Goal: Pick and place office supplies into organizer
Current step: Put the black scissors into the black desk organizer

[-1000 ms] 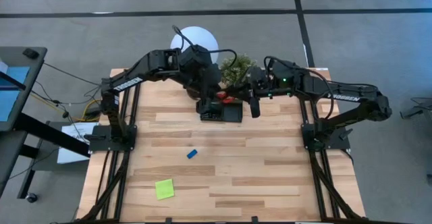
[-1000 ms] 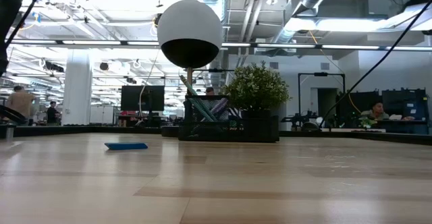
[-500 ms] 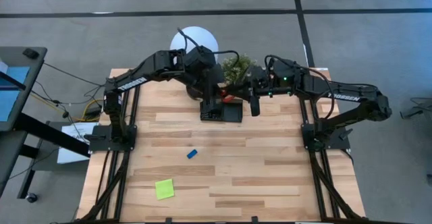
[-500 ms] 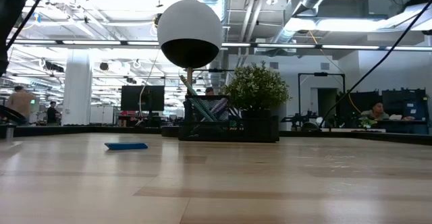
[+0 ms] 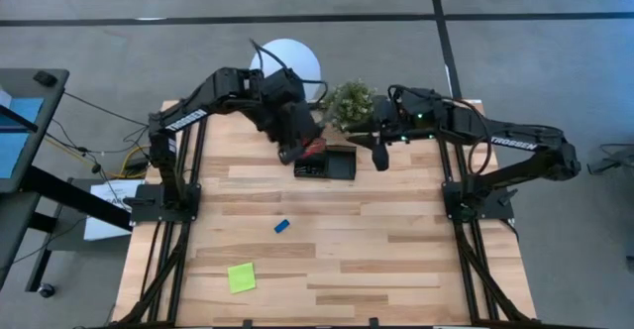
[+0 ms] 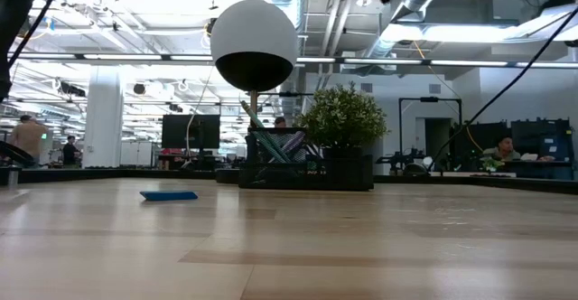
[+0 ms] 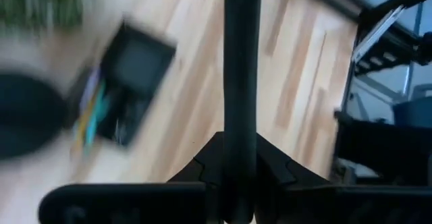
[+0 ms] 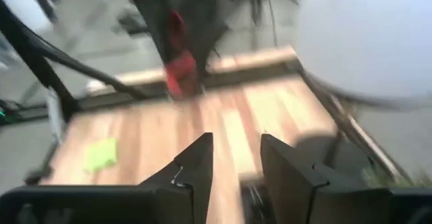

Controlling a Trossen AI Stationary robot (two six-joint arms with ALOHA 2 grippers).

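Red-handled scissors [image 5: 315, 148] in left gripper [image 5: 297, 152]

Pale, smooth wood-plank table [image 5: 376, 240]; matt black organizer [image 5: 337, 166]; matt white lamp globe [image 6: 254, 31]

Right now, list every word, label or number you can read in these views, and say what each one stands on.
"TROSSEN": white letters along the right arm, high view.
White lettering along the left arm, high view: too small and tilted to read with certainty.
Nothing else can be read in the low view or in either wrist view.
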